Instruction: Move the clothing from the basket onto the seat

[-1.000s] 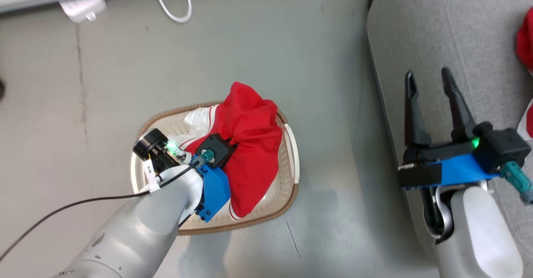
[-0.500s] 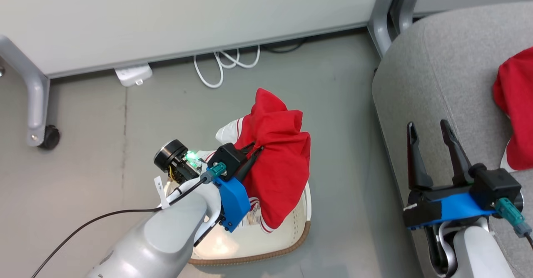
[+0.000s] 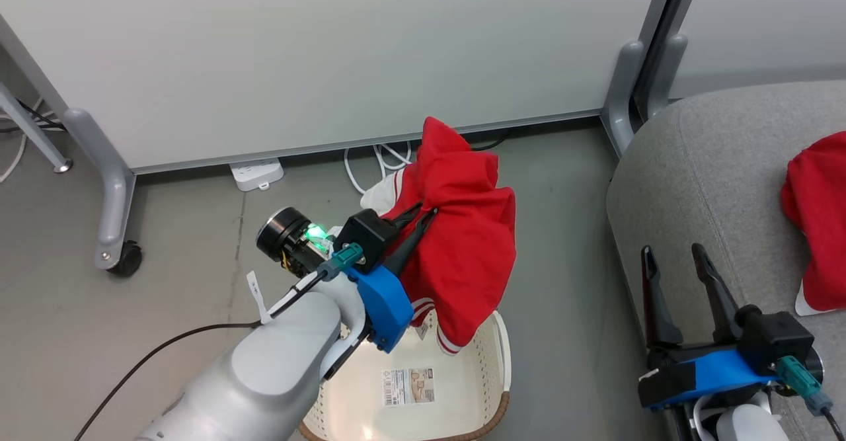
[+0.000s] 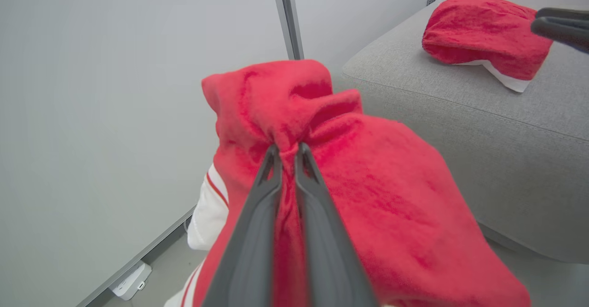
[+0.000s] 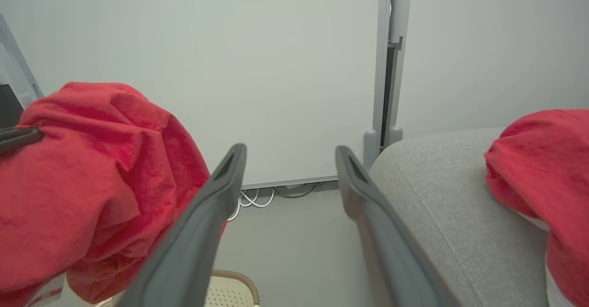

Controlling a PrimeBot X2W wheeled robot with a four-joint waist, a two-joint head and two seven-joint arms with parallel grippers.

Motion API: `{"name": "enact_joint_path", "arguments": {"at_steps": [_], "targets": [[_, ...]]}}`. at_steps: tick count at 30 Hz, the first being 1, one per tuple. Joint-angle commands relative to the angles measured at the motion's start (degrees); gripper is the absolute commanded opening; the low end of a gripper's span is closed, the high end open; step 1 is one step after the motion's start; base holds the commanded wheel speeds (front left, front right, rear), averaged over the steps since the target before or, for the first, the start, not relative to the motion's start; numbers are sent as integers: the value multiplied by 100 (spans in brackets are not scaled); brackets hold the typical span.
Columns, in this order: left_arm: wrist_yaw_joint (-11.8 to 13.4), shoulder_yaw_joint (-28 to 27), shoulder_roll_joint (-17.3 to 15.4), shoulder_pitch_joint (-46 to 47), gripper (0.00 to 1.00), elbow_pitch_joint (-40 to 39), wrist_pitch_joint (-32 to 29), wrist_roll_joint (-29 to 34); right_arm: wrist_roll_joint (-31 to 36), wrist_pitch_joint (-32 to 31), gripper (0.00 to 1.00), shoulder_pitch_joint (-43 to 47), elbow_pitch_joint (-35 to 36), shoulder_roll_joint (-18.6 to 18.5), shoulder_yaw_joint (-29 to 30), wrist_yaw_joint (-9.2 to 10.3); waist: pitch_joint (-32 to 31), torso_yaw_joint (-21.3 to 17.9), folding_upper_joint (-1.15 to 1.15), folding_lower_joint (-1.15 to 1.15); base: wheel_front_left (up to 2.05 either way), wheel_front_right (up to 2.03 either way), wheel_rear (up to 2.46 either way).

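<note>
— Lifted since a second ago, our garment [image 3: 466,249] hangs above the basket [image 3: 501,361], left jaws clamped on it.
— Carrying now; right jaws gape empty. Next, we swing it onto the seat [image 3: 700,183].

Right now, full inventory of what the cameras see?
basket: 1, cream with brown rim, on the floor
seat: 1, grey, right of the basket
lifted garment: 1, red with white trim, hanging above the basket
other garment: 1, red with white edge, lying on the seat
sticker: 1, white, basket bottom
partition panels: 2, pale grey, behind
power strip: 1, white, floor by the partition
cables: several, white, looped beside the strip
left pincer: 1, dark, shut on the lifted garment
right pincer: 1, dark, open, over the seat's edge
</note>
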State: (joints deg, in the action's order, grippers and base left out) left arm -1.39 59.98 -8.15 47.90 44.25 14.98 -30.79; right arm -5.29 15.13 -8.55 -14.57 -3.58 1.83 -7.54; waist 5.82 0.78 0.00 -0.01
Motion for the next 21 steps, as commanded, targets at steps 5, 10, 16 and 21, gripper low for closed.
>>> {"name": "enact_joint_path", "arguments": {"at_steps": [5, 10, 16, 21], "targets": [[108, -121, -41, 115, 0, -173, 13, -91, -78, 2, 100, 211, -63, 39, -84, 10, -191, 44, 0, 1, 0, 0, 0], [175, -156, -103, 132, 0, -314, -45, -139, -102, 2, 100, 287, -59, 54, -116, 10, -246, 37, 0, 1, 0, 0, 0], [220, -126, -163, 108, 0, -447, -96, -168, -121, 2, 100, 339, -73, 60, -194, 10, -243, 34, 0, 1, 0, 0, 0], [248, -112, -184, 108, 0, -508, -113, -178, -148, 2, 100, 367, -95, 62, -273, 10, -220, 37, 0, 1, 0, 0, 0]]}}
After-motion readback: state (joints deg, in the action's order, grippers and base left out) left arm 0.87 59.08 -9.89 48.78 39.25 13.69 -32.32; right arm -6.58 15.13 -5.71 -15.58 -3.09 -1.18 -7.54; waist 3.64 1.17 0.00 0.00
